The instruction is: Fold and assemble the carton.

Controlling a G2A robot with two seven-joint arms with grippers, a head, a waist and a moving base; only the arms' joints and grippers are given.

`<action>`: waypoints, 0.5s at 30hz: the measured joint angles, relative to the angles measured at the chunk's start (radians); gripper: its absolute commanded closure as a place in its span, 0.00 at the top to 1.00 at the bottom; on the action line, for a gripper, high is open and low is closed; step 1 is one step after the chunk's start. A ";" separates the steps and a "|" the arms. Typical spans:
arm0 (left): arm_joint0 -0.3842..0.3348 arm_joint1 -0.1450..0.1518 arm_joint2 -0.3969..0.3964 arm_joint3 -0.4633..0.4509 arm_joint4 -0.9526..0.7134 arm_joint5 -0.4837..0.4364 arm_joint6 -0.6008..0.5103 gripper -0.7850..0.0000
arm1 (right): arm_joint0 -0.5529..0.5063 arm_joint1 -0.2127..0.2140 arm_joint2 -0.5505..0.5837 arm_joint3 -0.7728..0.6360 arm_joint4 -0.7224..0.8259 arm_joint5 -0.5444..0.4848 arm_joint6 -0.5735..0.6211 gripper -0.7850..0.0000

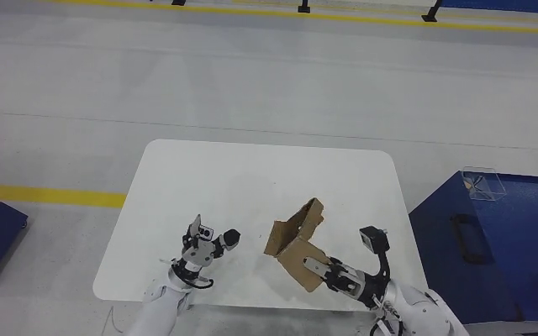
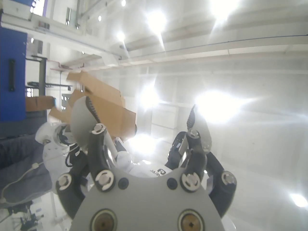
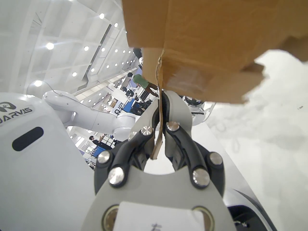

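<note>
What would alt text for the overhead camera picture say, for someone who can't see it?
A partly folded brown cardboard carton is clamped at one edge by the robot's right gripper, over a white table. The left gripper is open and empty, apart from the carton.

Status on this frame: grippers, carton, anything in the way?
Right gripper shut on carton edge. Left gripper open, empty, apart from carton. Carton partly folded, over white table. Nothing but carton between grippers.

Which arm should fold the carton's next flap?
Probably the left: the left end effector is open and free beside the carton, while the right end effector is clamped on its edge.
</note>
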 measured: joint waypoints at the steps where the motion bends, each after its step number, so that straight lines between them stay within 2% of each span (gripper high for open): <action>1: 0.001 0.002 -0.007 -0.006 0.006 -0.006 0.009 1.00 | 0.000 0.003 0.010 0.004 0.004 0.018 0.027 0.00; 6: -0.002 0.028 -0.087 -0.027 0.119 -0.052 0.049 1.00 | -0.002 0.015 0.033 0.006 -0.090 0.094 0.115 0.00; 10: 0.024 0.039 -0.123 -0.113 0.153 -0.038 0.023 1.00 | -0.020 0.023 0.024 -0.025 -0.220 0.133 0.185 0.00; 15: 0.054 0.040 -0.119 -0.225 0.181 -0.023 -0.030 1.00 | -0.042 0.035 0.011 -0.086 -0.322 0.169 0.310 0.00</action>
